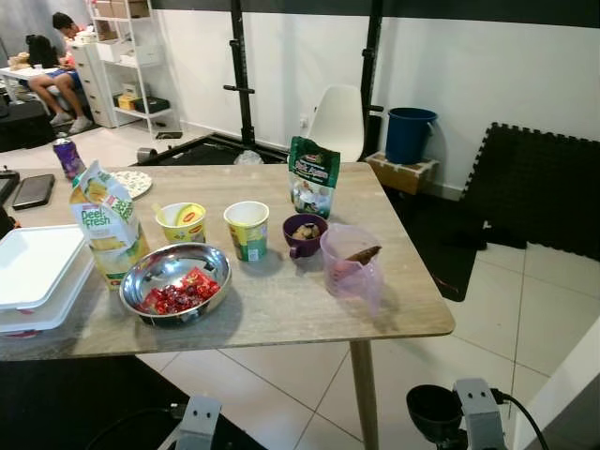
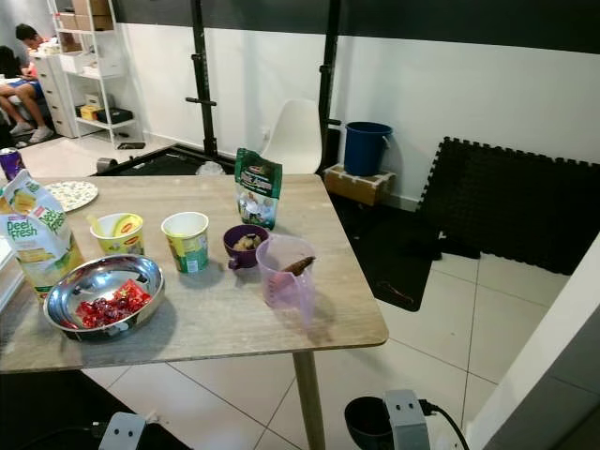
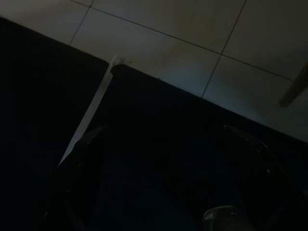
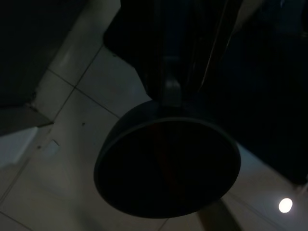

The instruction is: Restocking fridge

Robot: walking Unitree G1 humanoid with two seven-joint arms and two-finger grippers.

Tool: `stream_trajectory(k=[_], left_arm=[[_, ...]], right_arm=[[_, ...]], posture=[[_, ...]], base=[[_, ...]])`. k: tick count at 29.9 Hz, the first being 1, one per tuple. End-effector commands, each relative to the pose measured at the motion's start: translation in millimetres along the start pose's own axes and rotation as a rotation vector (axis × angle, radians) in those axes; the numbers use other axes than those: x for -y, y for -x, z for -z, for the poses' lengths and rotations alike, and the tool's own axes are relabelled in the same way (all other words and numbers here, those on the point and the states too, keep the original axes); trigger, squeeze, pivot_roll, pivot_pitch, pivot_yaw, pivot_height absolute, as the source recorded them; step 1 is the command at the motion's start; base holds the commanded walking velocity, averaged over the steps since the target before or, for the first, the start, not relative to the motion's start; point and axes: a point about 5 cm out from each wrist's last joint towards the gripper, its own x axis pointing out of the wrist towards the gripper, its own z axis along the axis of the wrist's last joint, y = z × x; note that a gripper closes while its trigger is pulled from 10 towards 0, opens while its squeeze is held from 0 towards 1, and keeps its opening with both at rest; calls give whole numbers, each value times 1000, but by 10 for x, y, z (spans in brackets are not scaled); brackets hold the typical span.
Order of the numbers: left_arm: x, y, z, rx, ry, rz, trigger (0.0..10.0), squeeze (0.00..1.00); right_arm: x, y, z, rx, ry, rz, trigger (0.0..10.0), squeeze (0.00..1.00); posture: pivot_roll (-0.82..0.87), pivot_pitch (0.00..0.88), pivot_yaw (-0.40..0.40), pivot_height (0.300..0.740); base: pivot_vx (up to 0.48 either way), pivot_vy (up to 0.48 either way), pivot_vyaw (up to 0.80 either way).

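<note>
On the wooden table (image 1: 281, 309) before me sit the groceries. Toward the left I see a Peel Fresh carton (image 1: 108, 225), upright, just beside a steel bowl (image 1: 175, 279) holding red-wrapped items. Behind the bowl stand two cups: a yellow one (image 1: 181, 222) and a yellow-green one (image 1: 247, 230), near each other but apart. To their right is a small purple bowl (image 1: 304, 234) with brownish contents, then a translucent pink jug (image 1: 350, 262) with something brown at its rim. A green pouch (image 1: 313, 176) stands upright behind the purple bowl. Stacked white lidded containers (image 1: 37, 277) sit at the far left edge; a purple can (image 1: 67, 156), a patterned plate (image 1: 131, 182) and a dark phone (image 1: 34, 190) lie at the back left.

Left gripper (image 3: 163, 139): hangs low over dark matting and floor tile, fingers (image 3: 84, 149) spread wide, holding nothing. Right gripper: wrist picture very dark, a round black object (image 4: 168, 163) in front; I cannot tell the finger state.

Beyond the table: white chair (image 1: 339, 120), blue bin (image 1: 409, 134), a seated person (image 1: 56, 66) far left.
</note>
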Motion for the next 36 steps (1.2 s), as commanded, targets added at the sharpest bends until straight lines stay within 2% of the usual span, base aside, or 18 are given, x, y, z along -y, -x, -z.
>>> stream_trajectory(k=[1, 7, 8, 21, 36], left_arm=[[-3, 29, 107, -41, 5, -5, 10000, 0], [-12, 35, 124, -47, 8, -9, 10000, 0], [-16, 38, 130, -48, 8, -11, 10000, 0], [-26, 48, 155, -54, 0, -11, 10000, 0], [-39, 53, 163, -55, 10, -17, 10000, 0]], right_arm=[[15, -3, 10, 22, -27, 34, 0, 0], [-45, -16, 35, 27, -5, 24, 0, 0], [-71, -21, 42, 27, 3, 15, 10000, 0], [-221, -34, 84, 67, 54, -9, 10000, 0], [-167, -2, 210, 37, 66, 44, 10000, 0]], posture=[[-26, 70, -5, 740], [-22, 73, -12, 740], [-22, 73, -12, 740], [-16, 82, -15, 740], [-7, 82, -26, 740]], base=[[0, 0, 0], [0, 0, 0], [0, 0, 0], [0, 0, 0], [0, 0, 0]])
